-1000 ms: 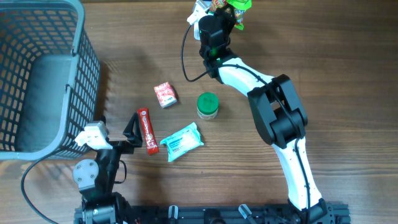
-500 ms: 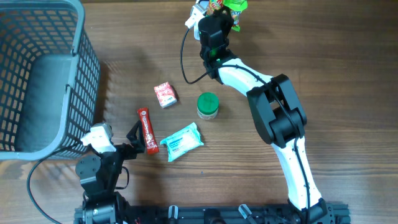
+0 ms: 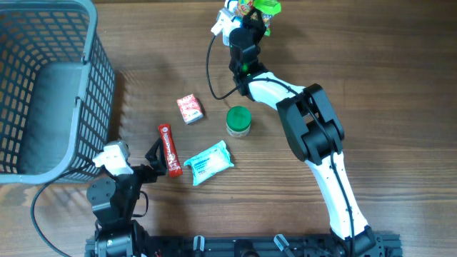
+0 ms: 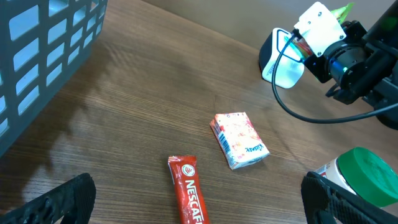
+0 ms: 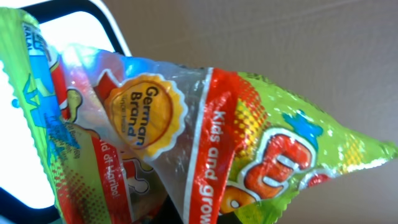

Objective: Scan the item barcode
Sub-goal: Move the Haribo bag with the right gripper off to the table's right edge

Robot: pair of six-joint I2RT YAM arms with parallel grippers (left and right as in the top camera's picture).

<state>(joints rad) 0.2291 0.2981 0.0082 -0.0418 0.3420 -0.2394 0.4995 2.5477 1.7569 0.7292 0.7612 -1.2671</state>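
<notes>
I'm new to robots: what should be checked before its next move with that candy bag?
1. Grip: right gripper shut on candy bag: ok.
2. Bag held up by the scanner: ok.
3. Barcode facing the scanner: cannot tell.
4. Other arm: left gripper open, holding nothing: ok.
5. Clutter: jar and red box lie apart from the scanner: ok.

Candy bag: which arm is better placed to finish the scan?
Right. The right tool is shut on the candy bag, holding it by the white scanner. The left tool is open and empty, near the Nescafe stick.
</notes>
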